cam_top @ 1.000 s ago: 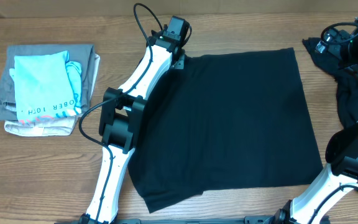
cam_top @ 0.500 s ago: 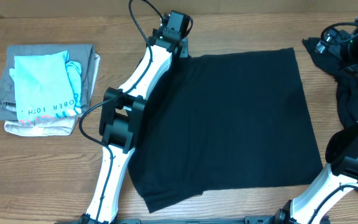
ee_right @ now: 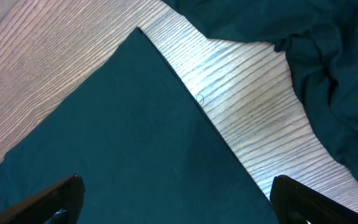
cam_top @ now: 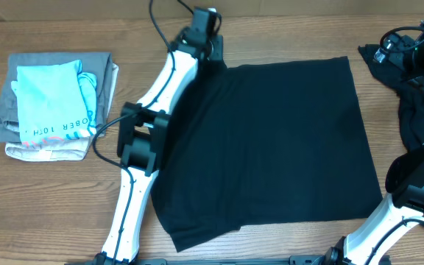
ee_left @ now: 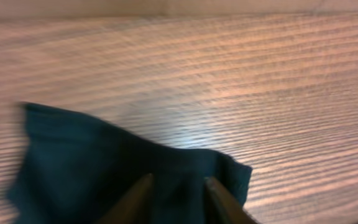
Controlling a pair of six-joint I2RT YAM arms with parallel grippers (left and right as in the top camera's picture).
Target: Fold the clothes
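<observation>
Two in black: flat shirt (cam_top: pixel 271 140) centre, crumpled garment (cam_top: pixel 418 103) far right. My left gripper (ee_left: pixel 179 182) sits slightly parted at the shirt's far-left corner; my right gripper (ee_right: pixel 176 183) is wide, released.

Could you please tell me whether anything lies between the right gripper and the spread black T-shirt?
Nothing visible does. The right gripper hovers open directly over a corner of the black T-shirt and a strip of bare table. The crumpled black garment lies off to one side, not in between.
</observation>
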